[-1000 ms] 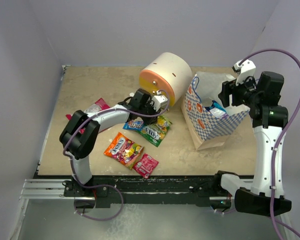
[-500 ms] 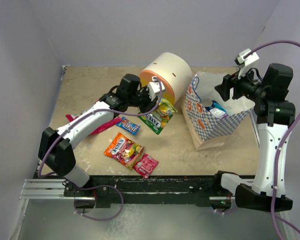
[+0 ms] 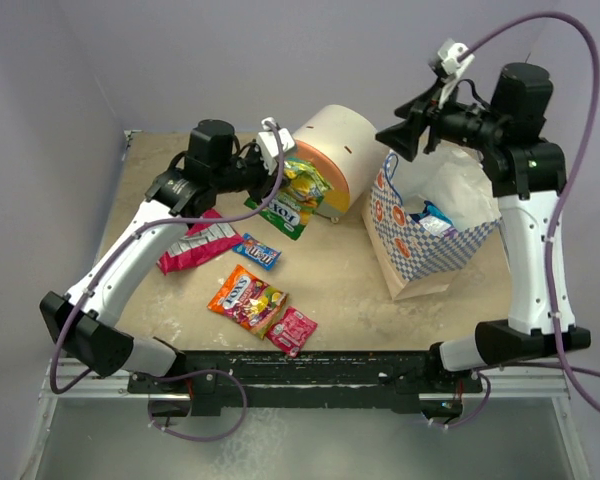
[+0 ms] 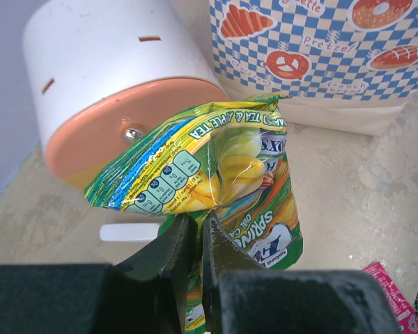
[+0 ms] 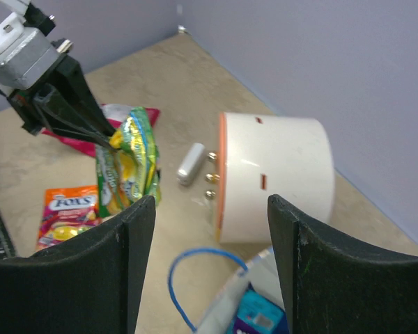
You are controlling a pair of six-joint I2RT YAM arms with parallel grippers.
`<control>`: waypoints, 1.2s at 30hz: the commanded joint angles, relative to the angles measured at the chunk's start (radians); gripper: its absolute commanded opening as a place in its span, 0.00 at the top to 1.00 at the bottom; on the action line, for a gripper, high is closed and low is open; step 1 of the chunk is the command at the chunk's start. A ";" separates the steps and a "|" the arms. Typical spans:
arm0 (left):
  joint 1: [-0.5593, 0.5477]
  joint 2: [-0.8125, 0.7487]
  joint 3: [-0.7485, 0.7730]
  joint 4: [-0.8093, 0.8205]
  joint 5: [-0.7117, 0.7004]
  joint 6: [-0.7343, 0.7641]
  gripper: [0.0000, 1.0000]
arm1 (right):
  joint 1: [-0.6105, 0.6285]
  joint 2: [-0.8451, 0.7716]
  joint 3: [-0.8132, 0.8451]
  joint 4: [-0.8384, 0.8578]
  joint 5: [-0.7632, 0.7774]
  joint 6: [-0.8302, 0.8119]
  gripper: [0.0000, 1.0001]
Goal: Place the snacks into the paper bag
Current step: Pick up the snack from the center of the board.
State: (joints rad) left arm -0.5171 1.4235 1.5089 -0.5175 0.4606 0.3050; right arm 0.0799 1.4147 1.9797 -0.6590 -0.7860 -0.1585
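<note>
My left gripper is shut on a green-and-yellow snack packet and holds it in the air in front of the cream drawer unit; in the left wrist view the packet hangs from my closed jaws. The paper bag stands open at the right with blue packets inside. My right gripper is open and empty, high above the bag's left rim; it shows in its own view, with the bag's blue cord handle below. Pink, small blue, orange and small pink packets lie on the table.
The cream round drawer unit lies on its side behind the held packet, its orange face toward the left arm. A small white stick lies beside its feet. Purple walls close in the table at the back and both sides.
</note>
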 commanded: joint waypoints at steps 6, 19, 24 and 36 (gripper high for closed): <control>0.049 -0.104 0.089 -0.036 -0.007 0.041 1.00 | 0.284 0.164 0.130 -0.011 -0.092 -0.035 0.29; 0.105 -0.150 0.094 -0.025 0.086 -0.027 1.00 | 0.488 0.259 0.057 -0.049 0.129 -0.135 0.23; 0.110 -0.168 0.085 -0.029 0.109 -0.033 1.00 | 0.492 0.285 0.052 -0.035 0.175 -0.141 0.23; 0.118 -0.179 0.063 -0.015 0.137 -0.051 1.00 | 0.494 0.332 0.042 -0.015 0.019 -0.073 0.47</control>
State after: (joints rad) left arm -0.4061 1.2797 1.5524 -0.6090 0.5556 0.2760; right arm 0.5694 1.7515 2.0201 -0.7071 -0.6830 -0.2661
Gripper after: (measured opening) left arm 0.028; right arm 0.600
